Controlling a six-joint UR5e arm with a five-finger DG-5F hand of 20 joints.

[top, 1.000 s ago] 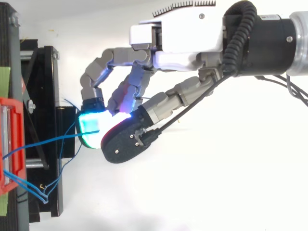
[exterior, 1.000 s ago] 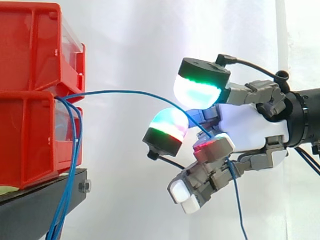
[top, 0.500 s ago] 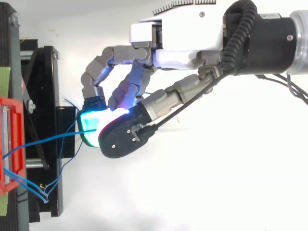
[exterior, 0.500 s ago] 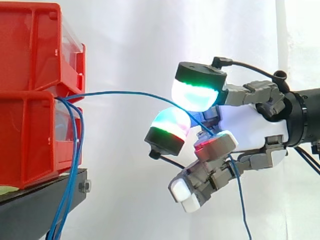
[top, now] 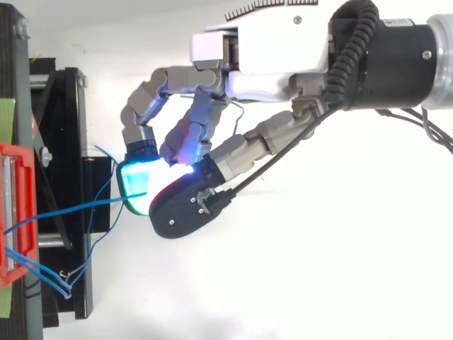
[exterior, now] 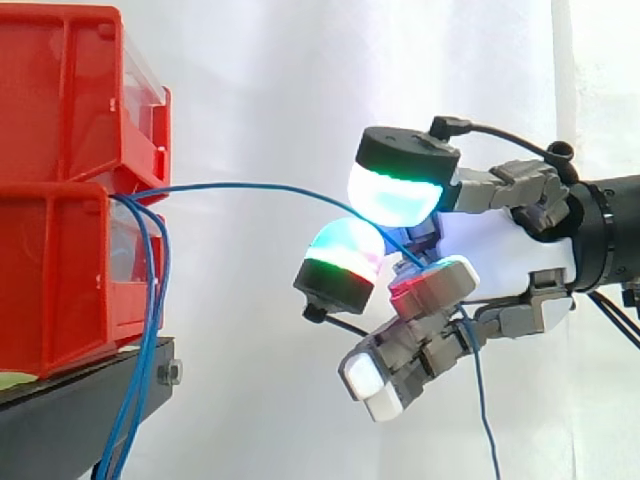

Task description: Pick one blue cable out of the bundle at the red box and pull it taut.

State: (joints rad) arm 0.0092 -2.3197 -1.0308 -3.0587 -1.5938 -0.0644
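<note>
- At the left edge of the side view, the red box [exterior: 50, 280] sits on a black stand [exterior: 90, 400]. The bundle [exterior: 146, 340] leaves the box at its front lip and hangs down past the stand.
- One blue cable [exterior: 250, 185] separates from the bundle at the box. It runs rightward in a shallow upward arc across the white curtain [exterior: 260, 80], apart from the other strands. The arc indicates remaining slack, so the cable is not yet taut.
- Appearance: thin, round, uniformly blue, smooth jacket, no visible kinks along the free span.
- Expected handling: light and flexible, with enough stiffness to hold an upward arc. The smooth jacket is likely to slip through a loose hold.
- The hand [exterior: 500, 250] is at the right, well apart from the box. Its fingers are curled inward, with the glowing pads [exterior: 400, 195] closed together, and the cable appears pinched between them.
- Recommended hold point: the present one, on the free span and clear of the bundle, so that neighbouring strands are not dragged.
- Below the hand, the same cable drops out and hangs slack.
</note>
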